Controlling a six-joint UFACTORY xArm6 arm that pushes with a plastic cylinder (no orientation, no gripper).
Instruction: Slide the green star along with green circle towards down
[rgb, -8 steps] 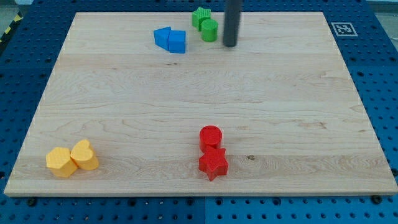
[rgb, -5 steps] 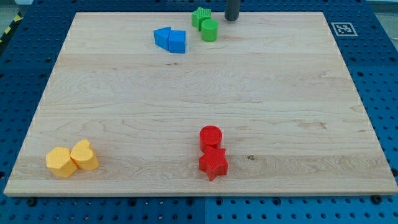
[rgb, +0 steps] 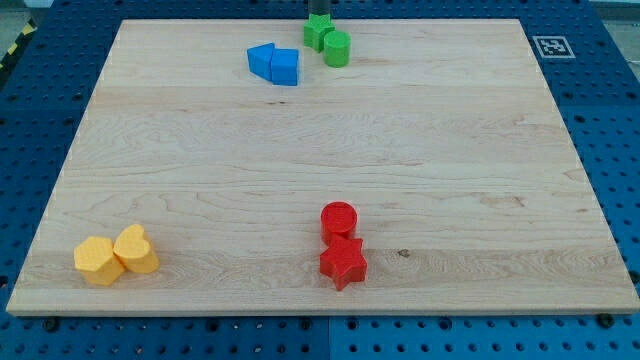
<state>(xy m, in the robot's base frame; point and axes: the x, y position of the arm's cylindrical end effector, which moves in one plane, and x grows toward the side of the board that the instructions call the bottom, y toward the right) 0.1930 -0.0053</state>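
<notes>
Camera view, from its left: two yellow blocks (rgb: 116, 256) touch near the board's (rgb: 200, 180) bottom-left corner. Two blue blocks (rgb: 274, 65) touch near the top. The green star (rgb: 318, 31) touches the green circle (rgb: 337, 49) at the top edge. The red circle (rgb: 339, 220) touches the red star (rgb: 343, 263). A square marker tag (rgb: 551, 46) carries no readable writing. My tip just shows.

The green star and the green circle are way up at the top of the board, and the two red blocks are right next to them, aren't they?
Not quite. The green star and green circle are at the view's top, but the red circle and red star sit far away, near the view's bottom, as the camera view shows.
</notes>
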